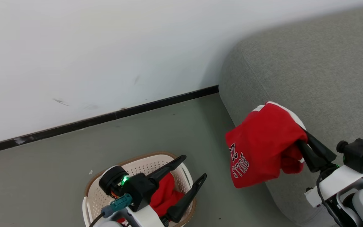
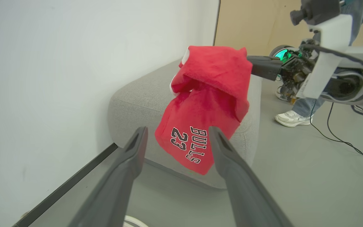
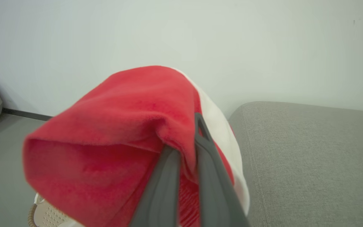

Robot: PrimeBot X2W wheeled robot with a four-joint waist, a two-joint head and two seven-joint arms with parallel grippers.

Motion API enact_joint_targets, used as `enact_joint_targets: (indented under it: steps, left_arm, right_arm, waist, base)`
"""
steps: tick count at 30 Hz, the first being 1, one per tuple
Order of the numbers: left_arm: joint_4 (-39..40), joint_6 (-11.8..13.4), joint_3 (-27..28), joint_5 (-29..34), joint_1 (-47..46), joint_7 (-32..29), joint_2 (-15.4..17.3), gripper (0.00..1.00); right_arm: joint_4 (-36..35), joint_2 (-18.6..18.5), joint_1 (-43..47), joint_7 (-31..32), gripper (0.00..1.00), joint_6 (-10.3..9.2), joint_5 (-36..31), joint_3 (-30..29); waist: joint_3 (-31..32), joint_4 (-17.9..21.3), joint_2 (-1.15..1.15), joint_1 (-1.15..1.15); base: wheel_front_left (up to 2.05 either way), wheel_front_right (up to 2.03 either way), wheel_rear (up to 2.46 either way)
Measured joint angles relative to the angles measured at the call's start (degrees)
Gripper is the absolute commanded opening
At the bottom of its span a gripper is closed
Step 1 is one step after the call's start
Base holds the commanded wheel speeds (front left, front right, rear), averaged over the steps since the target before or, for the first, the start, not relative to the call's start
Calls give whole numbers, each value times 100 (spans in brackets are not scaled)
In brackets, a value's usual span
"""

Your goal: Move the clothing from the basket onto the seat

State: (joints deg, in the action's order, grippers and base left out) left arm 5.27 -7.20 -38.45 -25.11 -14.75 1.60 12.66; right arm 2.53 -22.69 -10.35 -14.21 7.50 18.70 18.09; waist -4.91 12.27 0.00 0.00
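Observation:
My right gripper (image 1: 301, 140) is shut on a bright red garment (image 1: 263, 148) with white lettering and white trim. It hangs in the air beside the front corner of the grey seat (image 1: 320, 72). In the right wrist view the garment (image 3: 115, 126) drapes over my shut gripper (image 3: 187, 138), with the seat (image 3: 310, 151) to the right. More red clothing (image 1: 165, 195) lies in the cream basket (image 1: 137, 168) on the floor. Above the basket my left gripper (image 1: 194, 166) is open and holds nothing. The left wrist view looks past the open left gripper (image 2: 176, 132) at the hanging garment (image 2: 210, 94).
A white wall with a black baseboard (image 1: 106, 118) runs behind the basket and the seat. A person's white shoe (image 2: 290, 118) and jeans leg stand beyond the seat (image 2: 137, 97), with black cables (image 2: 342, 138) on the grey floor. The basket rim (image 3: 43, 214) shows under the garment.

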Motion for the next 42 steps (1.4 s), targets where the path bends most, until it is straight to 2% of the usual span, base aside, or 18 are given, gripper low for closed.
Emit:
enact_joint_targets:
  steps: [10,19,31,42]
  left_arm:
    - [26,52,-5,-44,199,1,0,100]
    - [127,133,-53,-48,342,-3,-22,100]
    - [236,134,-113,-59,349,-52,-86,100]
    - [311,171,-141,-58,349,-115,-85,100]
  right_arm:
    - [46,-47,52,0,0,-1,34,-452]
    - [238,-35,47,0,0,-1,550,-964]
    - [753,-62,-336,1,0,-1,1406,-1252]
    - [1390,-62,-1060,290,0,-1,2279,-1905]
  waist:
    - [88,280,0,0]
    - [78,460,0,0]
    - [-58,396,0,0]
    - [-226,279,0,0]
  base:
    - [0,0,0]
    - [0,0,0]
    - [0,0,0]
    - [0,0,0]
